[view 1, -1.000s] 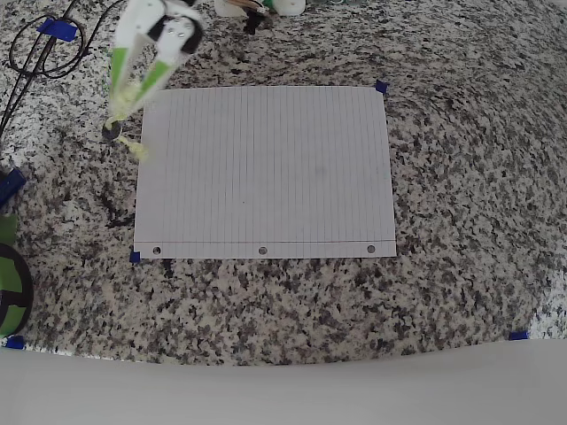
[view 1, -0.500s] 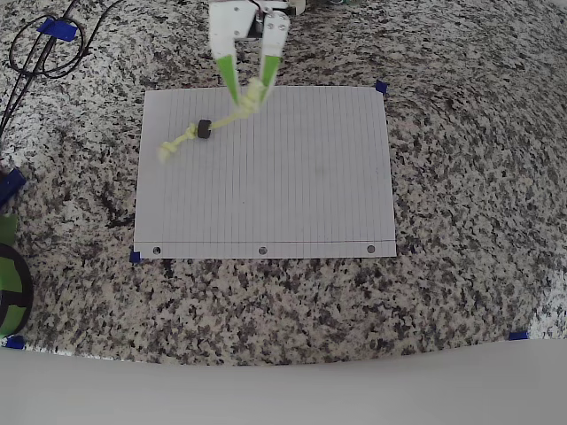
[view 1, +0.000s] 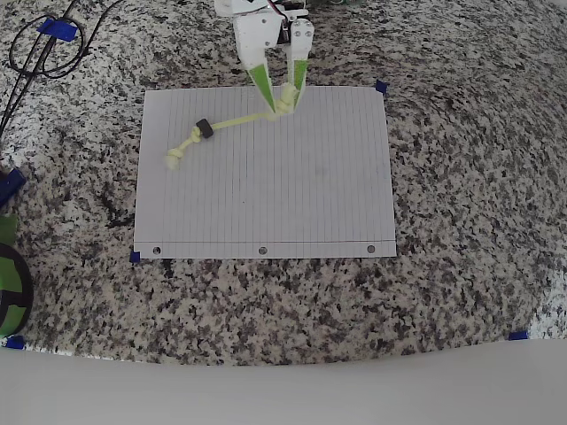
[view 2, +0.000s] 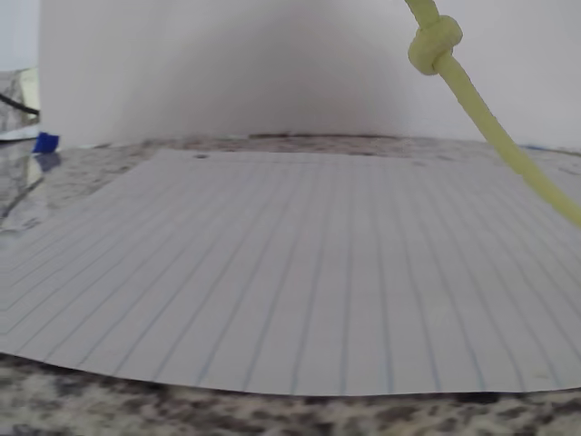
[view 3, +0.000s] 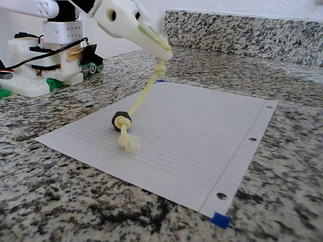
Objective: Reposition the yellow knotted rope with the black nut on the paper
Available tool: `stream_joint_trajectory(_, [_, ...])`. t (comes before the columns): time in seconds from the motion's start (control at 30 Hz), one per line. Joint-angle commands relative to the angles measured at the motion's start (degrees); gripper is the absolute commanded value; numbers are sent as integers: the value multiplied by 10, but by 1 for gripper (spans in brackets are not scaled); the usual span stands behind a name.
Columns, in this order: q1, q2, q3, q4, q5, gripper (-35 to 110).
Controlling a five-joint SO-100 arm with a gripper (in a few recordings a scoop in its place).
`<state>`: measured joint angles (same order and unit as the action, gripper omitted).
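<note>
The tabletop (view 1: 461, 177) is speckled granite in grey, black and white, and in the fixed view a low backsplash (view 3: 242, 35) of the same stone stands along its far edge. Small pieces of blue tape (view 1: 381, 87) are stuck on the stone in several places, one more near the lower right (view 1: 518, 336) of the overhead view. In the upper left corner of the overhead view black cables (view 1: 35, 53) lie in a loop beside another blue piece (view 1: 56, 29).
</note>
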<state>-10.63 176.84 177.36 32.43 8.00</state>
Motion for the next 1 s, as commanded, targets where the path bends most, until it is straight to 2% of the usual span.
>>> stream_joint_trajectory(0.0, [-30, 10, -2, -29, -37, 0])
stream_joint_trajectory(0.33, [-65, 3, 7, -59, -243, 0])
stream_joint_trajectory(0.63, [-56, -4, 25, -42, -265, 1])
stream_joint_trajectory(0.67, [-56, -1, 25, -43, -265, 6])
stream_joint_trajectory(0.7, [-56, -1, 25, -45, -265, 18])
stream_joint_trajectory(0.73, [-54, -1, 25, -46, -265, 38])
stream_joint_trajectory(0.8, [-53, 0, 25, -49, -265, 60])
stream_joint_trajectory(0.87, [-56, 4, 25, -60, -263, 68])
stream_joint_trajectory(0.97, [-64, 4, 25, -89, -272, 71])
